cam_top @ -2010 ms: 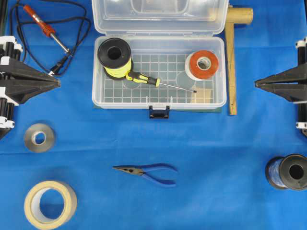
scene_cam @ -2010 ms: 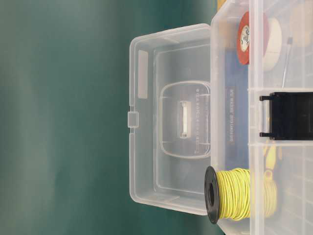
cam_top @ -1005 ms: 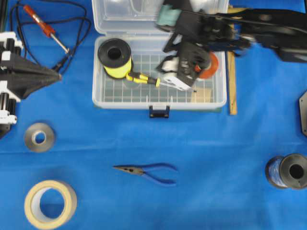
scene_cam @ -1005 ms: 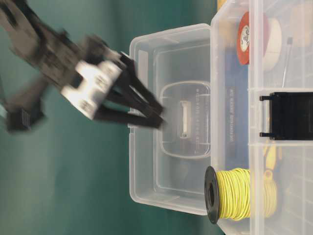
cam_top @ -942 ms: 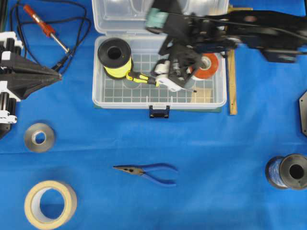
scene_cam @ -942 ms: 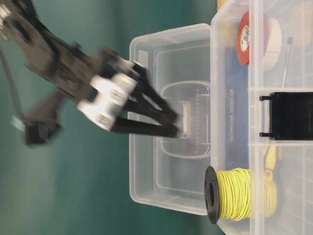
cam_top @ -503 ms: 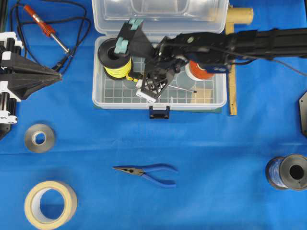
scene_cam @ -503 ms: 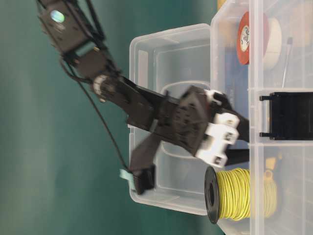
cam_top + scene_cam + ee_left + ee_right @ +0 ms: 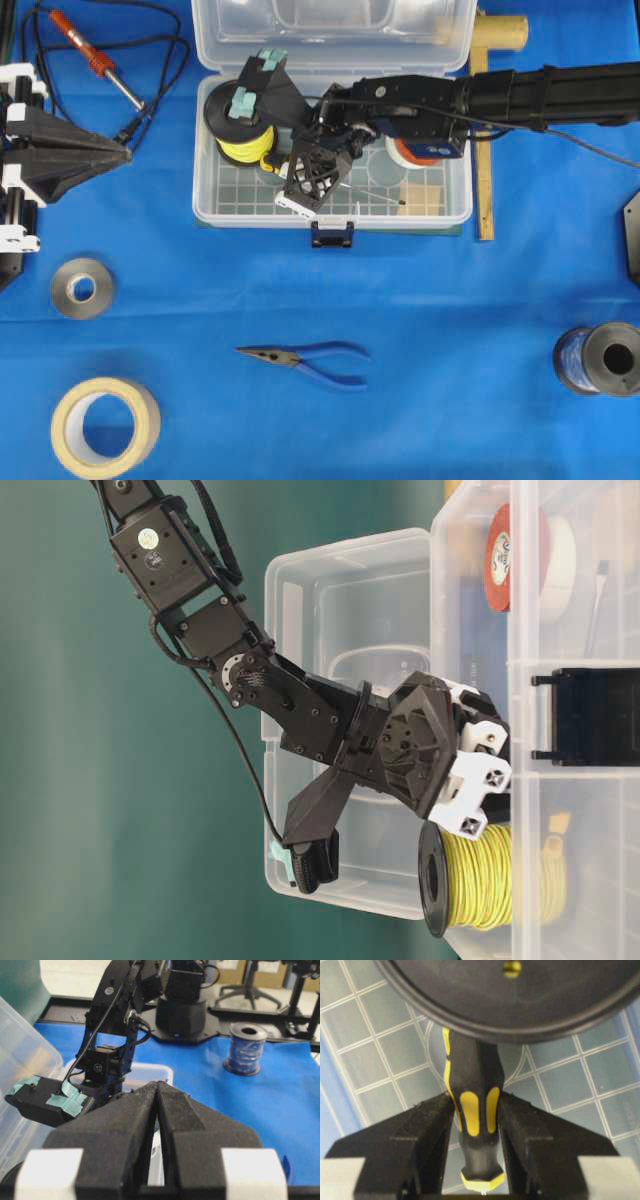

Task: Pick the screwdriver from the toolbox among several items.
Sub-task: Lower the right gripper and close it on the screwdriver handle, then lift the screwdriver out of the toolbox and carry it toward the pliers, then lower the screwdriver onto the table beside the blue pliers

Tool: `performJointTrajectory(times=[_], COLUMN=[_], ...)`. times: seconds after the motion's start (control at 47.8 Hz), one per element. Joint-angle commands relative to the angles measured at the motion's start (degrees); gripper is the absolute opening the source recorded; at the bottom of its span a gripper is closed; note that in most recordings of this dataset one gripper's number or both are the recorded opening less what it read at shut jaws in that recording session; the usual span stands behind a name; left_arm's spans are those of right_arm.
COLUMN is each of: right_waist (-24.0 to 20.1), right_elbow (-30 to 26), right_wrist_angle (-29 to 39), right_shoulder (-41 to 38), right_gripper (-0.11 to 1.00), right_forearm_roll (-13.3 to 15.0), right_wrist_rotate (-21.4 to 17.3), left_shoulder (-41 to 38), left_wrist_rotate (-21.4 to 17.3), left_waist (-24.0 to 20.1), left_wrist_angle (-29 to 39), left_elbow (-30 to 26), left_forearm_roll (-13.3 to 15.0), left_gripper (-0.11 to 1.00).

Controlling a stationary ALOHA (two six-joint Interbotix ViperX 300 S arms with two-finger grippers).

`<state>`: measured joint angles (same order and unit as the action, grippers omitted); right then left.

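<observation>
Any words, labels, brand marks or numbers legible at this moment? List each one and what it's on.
No text here is clear enough to quote.
Raised lettering on the toolbox wall, table-level view: too small and faint to read.
Print on the side of the orange-red tape roll: blurred, unreadable.
White labels on the background cardboard boxes, left wrist view: too small to read.

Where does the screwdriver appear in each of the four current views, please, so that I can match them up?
Overhead: screwdriver, its yellow handle end visible left of the right end effector and its thin shaft to the right, inside the toolbox.
Table-level: yellow handle bit and shaft through the clear wall, at the right edge.
Left wrist: not in it.
Right wrist: handle at the centre, between the fingers.
Shared landmark: the black spool of yellow wire, beside the handle.
</observation>
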<state>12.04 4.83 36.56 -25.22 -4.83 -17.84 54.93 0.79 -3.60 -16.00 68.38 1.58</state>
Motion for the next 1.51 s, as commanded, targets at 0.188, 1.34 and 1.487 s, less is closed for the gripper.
performJointTrajectory(times=[0.188,1.34,1.487], right_waist=[0.4,-20.9,-21.3], right_elbow=[-0.2,-6.6,-6.6], right_wrist_angle=[6.8,7.1,4.6], right_shoulder=[11.3,1.8,-0.9], right_gripper=[0.28,0.28,0.28], right_forearm_roll=[0.4,6.9,6.6], right_wrist_rotate=[-0.3,-13.3,-13.0], left_shoulder=[-0.3,-0.4,-0.4], left_wrist_rotate=[0.0,-0.1,-0.1], left_waist=[-0.2,-0.5,-0.8], left_wrist_angle=[-0.3,-0.7,-0.7], left_elbow=[-0.6,-0.6,-0.6], left_forearm_roll=[0.2,0.2,0.2], left_gripper=[0.0,0.0,0.0])
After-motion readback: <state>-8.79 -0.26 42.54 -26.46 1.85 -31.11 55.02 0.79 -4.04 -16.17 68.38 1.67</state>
